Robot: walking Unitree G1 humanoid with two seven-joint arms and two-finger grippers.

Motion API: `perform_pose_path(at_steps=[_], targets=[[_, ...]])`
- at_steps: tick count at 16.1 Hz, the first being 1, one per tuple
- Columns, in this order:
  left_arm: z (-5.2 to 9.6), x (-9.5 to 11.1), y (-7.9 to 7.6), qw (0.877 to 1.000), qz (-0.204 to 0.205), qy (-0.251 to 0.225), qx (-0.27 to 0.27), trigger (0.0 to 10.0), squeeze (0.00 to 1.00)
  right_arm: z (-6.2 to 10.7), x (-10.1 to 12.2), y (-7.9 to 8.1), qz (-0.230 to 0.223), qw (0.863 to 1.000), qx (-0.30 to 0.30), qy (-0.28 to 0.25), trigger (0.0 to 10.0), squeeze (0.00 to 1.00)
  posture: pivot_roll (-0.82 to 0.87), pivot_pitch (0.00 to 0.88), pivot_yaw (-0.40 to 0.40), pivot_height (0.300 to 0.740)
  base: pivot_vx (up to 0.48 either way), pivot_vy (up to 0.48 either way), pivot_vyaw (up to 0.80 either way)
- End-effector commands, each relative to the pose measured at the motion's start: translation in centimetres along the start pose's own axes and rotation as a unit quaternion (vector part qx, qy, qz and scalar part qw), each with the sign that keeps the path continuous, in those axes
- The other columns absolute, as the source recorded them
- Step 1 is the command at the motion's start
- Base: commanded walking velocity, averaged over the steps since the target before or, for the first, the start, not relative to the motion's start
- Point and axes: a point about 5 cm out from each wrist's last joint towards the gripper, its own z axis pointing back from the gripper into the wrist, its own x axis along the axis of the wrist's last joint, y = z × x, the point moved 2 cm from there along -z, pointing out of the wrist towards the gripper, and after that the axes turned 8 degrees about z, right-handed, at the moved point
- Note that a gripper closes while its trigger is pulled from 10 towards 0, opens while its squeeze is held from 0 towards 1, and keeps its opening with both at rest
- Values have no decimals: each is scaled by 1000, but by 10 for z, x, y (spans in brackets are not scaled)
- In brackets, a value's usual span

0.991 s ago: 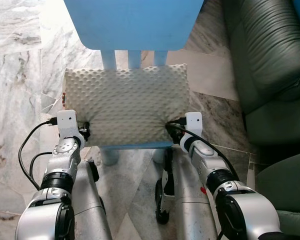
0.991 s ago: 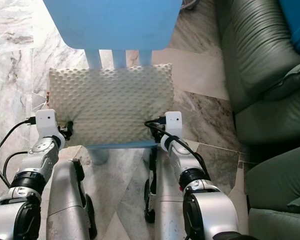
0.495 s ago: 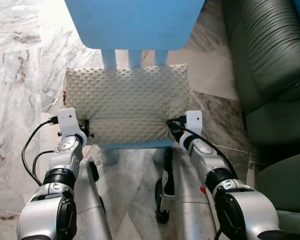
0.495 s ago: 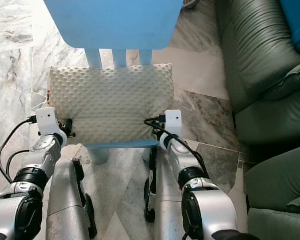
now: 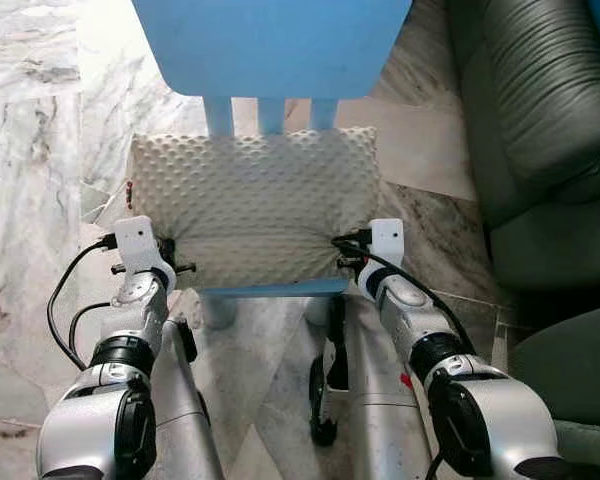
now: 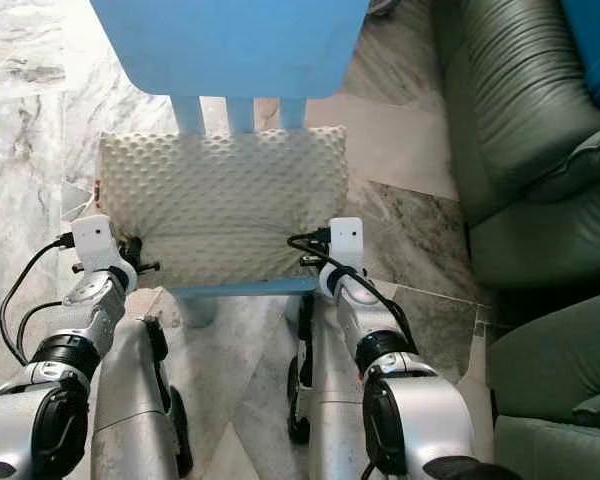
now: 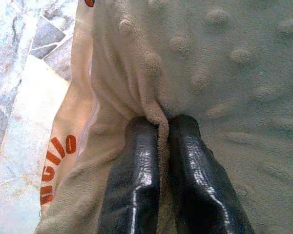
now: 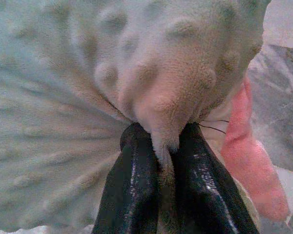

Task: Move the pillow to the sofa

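Pinching pillow [image 5: 252,205] corners: left hand [image 7: 158,127], right hand [image 8: 160,141], both clamped on fabric.

Blue chair [image 5: 270,45] on marble floor [image 5: 30,150], pink fabric on the pillow's underside.

Both end effectors [image 5: 172,258] [image 5: 342,258] pinch the pillow [image 5: 252,205] on the blue chair [image 5: 272,45].

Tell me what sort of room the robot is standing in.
Most likely a home living room: a dark green leather sofa stands at the right, the floor is polished marble tile, and a bumpy cream pillow lies on a small blue chair.
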Motion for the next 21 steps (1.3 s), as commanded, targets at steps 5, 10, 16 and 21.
perform_pose_path(at_steps=[5,10,16,21], targets=[[-4,22,-8,998,-34,-44,16,0,0,-4,15,0,-4,1000,5,-19,0,0,54,200,-93,520,0,0,0],[-5,54,-36,993,-25,-116,-22,0,0,-5,32,-5,58,997,29,-46,0,0,45,54,-72,520,0,0,0],[5,61,-47,984,-47,-157,-68,0,0,10,23,-29,117,989,39,-78,0,0,39,0,-27,520,0,0,0],[40,25,-39,982,-51,-160,-89,0,0,38,6,-50,100,985,-53,-129,0,0,38,0,-23,520,0,0,0]])
